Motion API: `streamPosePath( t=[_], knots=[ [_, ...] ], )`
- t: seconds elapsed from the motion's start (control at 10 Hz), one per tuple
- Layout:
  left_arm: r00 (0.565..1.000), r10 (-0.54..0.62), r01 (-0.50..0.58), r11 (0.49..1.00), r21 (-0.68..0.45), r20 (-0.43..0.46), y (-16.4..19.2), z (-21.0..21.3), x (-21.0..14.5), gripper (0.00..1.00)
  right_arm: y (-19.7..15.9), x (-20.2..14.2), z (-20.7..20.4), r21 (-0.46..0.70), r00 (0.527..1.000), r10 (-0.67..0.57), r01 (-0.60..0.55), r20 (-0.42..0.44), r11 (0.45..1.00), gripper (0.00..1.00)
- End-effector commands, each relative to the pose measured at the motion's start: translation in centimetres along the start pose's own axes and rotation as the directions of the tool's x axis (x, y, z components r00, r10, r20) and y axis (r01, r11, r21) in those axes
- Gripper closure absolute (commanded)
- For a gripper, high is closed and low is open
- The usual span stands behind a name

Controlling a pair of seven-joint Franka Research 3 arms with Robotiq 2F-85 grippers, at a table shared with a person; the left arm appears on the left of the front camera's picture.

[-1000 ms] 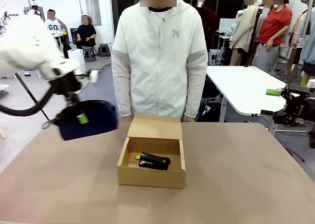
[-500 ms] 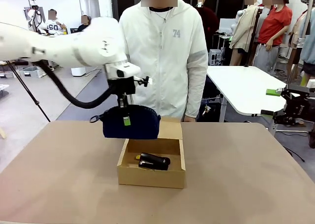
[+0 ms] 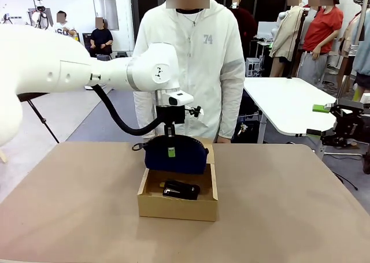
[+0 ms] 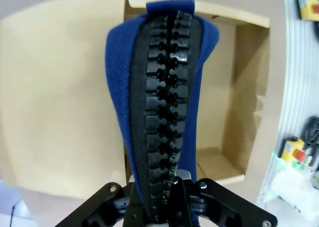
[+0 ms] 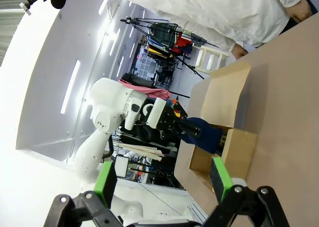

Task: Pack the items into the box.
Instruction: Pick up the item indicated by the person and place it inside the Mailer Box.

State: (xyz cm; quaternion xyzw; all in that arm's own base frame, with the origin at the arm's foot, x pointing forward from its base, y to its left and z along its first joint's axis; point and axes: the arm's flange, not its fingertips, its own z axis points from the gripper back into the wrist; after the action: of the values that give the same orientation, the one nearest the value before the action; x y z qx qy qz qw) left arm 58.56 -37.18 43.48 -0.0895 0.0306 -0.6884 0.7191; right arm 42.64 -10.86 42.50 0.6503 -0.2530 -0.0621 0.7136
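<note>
My left gripper (image 3: 171, 151) is clamped on the top of the blue pouch (image 3: 176, 157), right at the zipper. The pouch hangs just above the open box (image 3: 176, 208). The stapler (image 3: 180, 189) lies in the box, and a bit of yellow beside it may be the knife (image 3: 162, 185). My right gripper (image 5: 162, 182) is spread wide and holds nothing. I think only the pouch is left to go in.

- Navy pouch (image 3: 175, 155): fabric, black zipper along top edge; hangs level in the air, low over the far part of the box.
- Box (image 3: 177, 208): brown carton, mid-table, flap lid open toward the far side.
- Stapler (image 3: 181, 189): black, lying on the box floor.
- Utility knife (image 3: 161, 185): yellow tip just left of the stapler, rest hidden.
</note>
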Motion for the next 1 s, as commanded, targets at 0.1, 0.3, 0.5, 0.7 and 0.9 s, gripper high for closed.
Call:
streamPosePath(
  t=[0.1,0.3,0.5,0.7,0.9],
  knots=[
    [0.998,0.011,-0.005,0.995,-0.1,0.054,0.7,-2.4,0.4,1.0,0.3,-0.1,0.1,0.01,1.0,0.003,-0.003,-0.005,1.0,0.0],
    [0.997,-0.059,0.065,0.989,-0.136,0.05,0.6,-2.9,0.8,1.0,0.3,-0.1,0.1,0.01,1.0,0.003,-0.003,-0.005,1.0,0.0],
    [1.0,0.007,-0.004,0.996,-0.087,0.028,0.9,-3.6,0.5,1.0,0.3,-0.1,0.1,0.01,1.0,0.003,-0.003,-0.005,1.0,0.0],
    [1.0,0.007,-0.004,0.996,-0.087,0.028,0.9,-3.6,0.5,1.0,0.3,-0.1,0.1,0.01,1.0,0.003,-0.003,-0.005,1.0,0.0],
    [0.998,-0.046,0.05,0.996,-0.074,0.05,0.4,-5.0,0.7,1.0,0.3,-0.1,0.1,0.01,1.0,0.003,-0.003,-0.005,1.0,0.0]
  ],
)
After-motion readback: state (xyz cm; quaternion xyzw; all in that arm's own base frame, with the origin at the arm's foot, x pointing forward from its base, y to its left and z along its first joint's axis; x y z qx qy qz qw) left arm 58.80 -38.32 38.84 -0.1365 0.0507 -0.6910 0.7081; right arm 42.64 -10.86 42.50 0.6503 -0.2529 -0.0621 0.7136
